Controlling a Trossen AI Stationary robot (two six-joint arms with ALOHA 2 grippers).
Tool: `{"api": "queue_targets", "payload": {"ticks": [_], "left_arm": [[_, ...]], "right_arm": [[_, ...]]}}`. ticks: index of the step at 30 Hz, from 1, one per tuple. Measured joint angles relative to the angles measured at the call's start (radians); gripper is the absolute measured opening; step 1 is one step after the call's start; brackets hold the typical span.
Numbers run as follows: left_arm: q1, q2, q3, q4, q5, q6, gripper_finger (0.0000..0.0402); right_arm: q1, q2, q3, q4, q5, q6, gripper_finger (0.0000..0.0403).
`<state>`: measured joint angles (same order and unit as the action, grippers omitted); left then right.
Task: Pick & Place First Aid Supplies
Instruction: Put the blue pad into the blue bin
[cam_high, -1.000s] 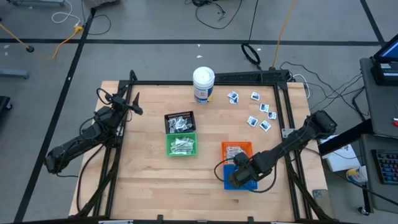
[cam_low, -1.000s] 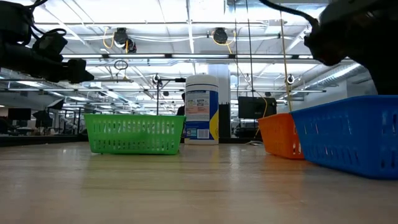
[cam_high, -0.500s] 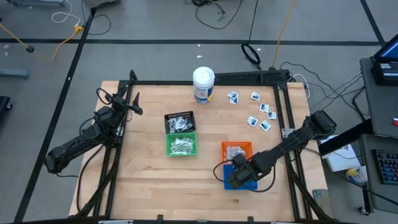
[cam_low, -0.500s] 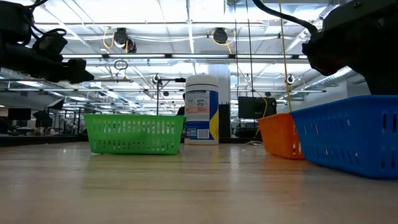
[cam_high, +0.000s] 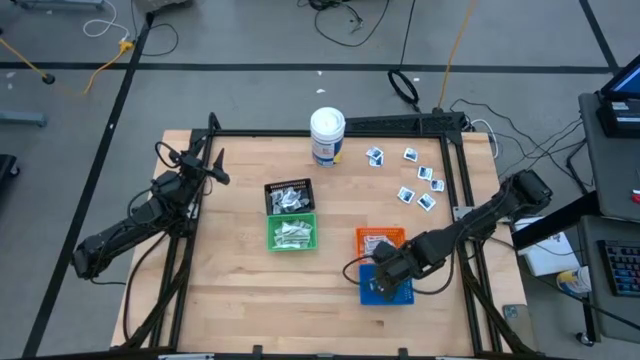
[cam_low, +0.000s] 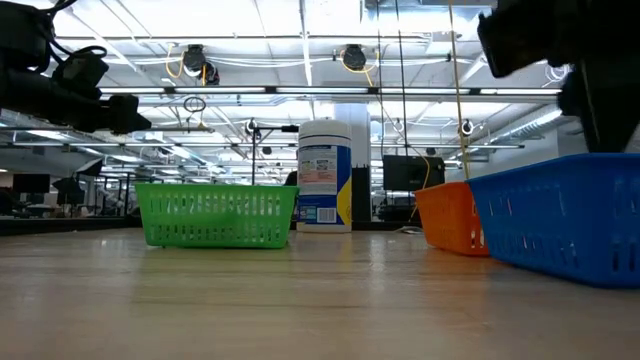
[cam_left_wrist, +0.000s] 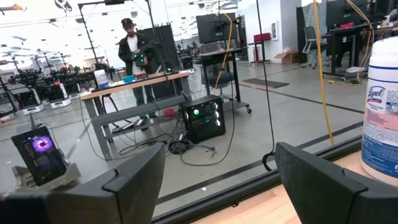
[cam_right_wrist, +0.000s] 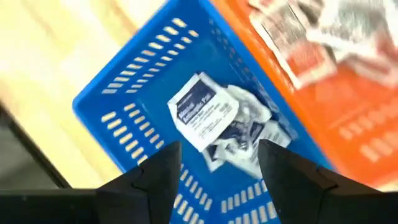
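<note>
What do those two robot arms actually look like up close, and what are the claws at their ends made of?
Both arms are slim, dark, jointed limbs with black cables looped alongside. The left gripper ends in two broad, flat, matte black fingers with angular edges. The right gripper has the same two dark, wedge-shaped fingers. No markings show on either.

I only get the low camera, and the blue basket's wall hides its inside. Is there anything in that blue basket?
Observer: Yes. The right wrist view shows white square packets with blue print piled in the blue plastic basket.
Operator: Where's the right gripper?
Observer: The right gripper hangs directly over that basket, jaws open and holding nothing.
Operator: Any packets not in baskets?
Observer: Several loose packets lie near the far right corner of the wooden table.
</note>
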<state>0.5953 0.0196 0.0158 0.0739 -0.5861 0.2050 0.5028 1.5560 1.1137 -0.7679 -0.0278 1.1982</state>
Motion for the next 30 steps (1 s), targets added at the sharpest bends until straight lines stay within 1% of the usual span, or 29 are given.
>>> {"api": "queue_targets", "payload": {"ticks": [7, 12, 15, 22, 30], "left_arm": [[0.000, 0.000, 0.000, 0.000, 0.000, 0.000, 0.0306], [0.000, 0.000, 0.000, 0.000, 0.000, 0.000, 0.0305], [0.000, 0.000, 0.000, 0.000, 0.000, 0.000, 0.0306], [0.000, 0.000, 0.000, 0.000, 0.000, 0.000, 0.0306], [0.000, 0.000, 0.000, 0.000, 0.000, 0.000, 0.0305]], "right_arm": [[-0.056, -0.038, 0.000, 0.001, -0.002, -0.400, 0.0206], [-0.102, -0.064, 0.001, 0.001, 0.000, -0.654, 0.0205], [-0.149, -0.066, 0.001, 0.001, -0.001, -0.782, 0.0204], [-0.343, -0.066, 0.001, 0.001, 0.000, -1.017, 0.0203], [-0.636, -0.066, 0.001, 0.001, 0.000, -1.255, 0.0201]]}}
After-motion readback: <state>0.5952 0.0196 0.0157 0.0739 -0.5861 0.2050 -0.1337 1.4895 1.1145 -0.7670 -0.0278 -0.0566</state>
